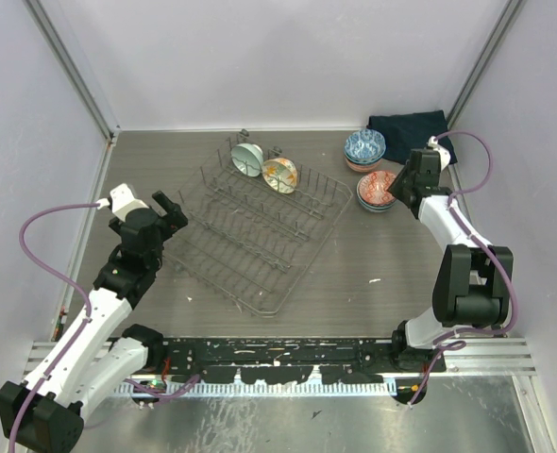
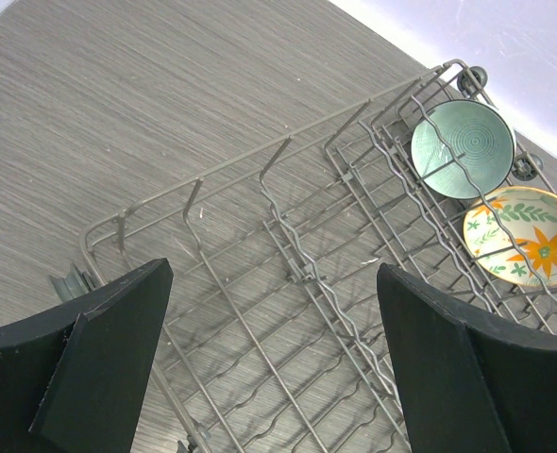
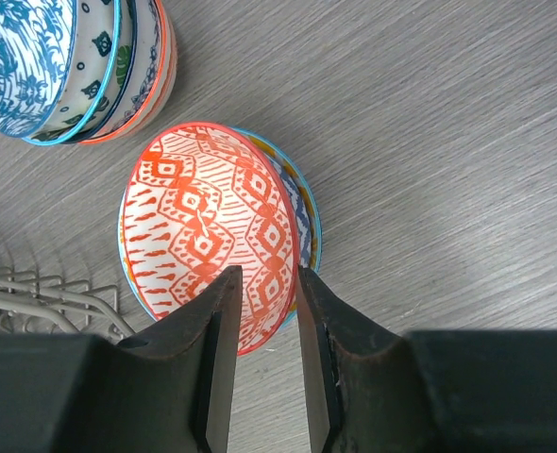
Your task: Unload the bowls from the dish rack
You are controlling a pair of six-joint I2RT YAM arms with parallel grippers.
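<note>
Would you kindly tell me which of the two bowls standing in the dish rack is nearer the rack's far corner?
The pale mint-green bowl with concentric rings; the orange-flowered bowl stands beside it, further from that corner.

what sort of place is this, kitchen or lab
Probably a robot test cell, not a kitchen: plain walls box in the table, two arms are bolted to a metal rail at its edge, with a dish rack and bowls as props.

I see a red-diamond bowl (image 3: 203, 226), a blue-swirl bowl (image 3: 19, 66), a mint ringed bowl (image 2: 463, 148) and a cream orange-flower bowl (image 2: 524, 236).
</note>
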